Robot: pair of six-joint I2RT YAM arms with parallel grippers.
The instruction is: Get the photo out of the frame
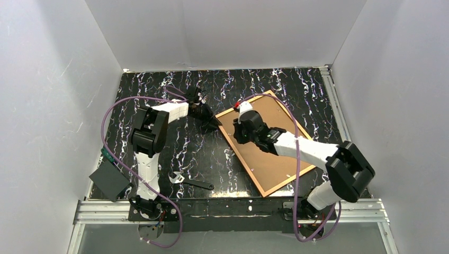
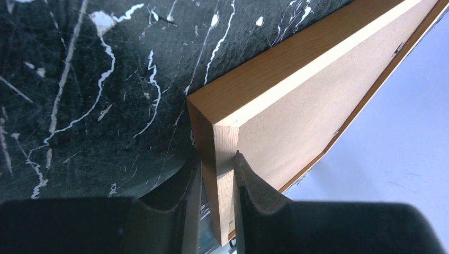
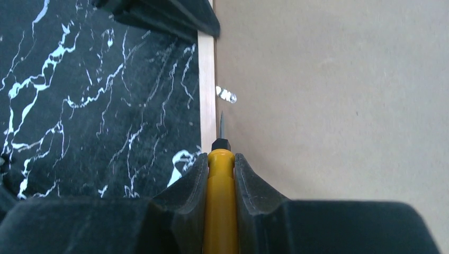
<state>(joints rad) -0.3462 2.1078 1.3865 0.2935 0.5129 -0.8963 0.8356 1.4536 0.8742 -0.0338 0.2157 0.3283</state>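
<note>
Gripping a yellow screwdriver (image 3: 219, 206), the right gripper (image 3: 220, 159) aims its tip at a small metal tab (image 3: 226, 96) beside the frame (image 2: 254, 79), where the photo (image 2: 317, 100) lies board-up on the table (image 1: 174, 148). The left gripper (image 2: 217, 164) pinches the frame's corner. Next, probably, the tab needs levering aside. A wrench (image 1: 190, 182) lies well apart, obstructing nothing.

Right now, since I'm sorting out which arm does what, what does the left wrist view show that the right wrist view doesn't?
Only the left wrist view: the left gripper pinching a corner of the frame. Only the right wrist view: the right gripper clamped on a yellow-handled screwdriver, tip at the seam between rail and board. Both: the frame's rail, the tan back of the photo and the black marbled table. A dark shape at the right view's top may be that gripper.
</note>
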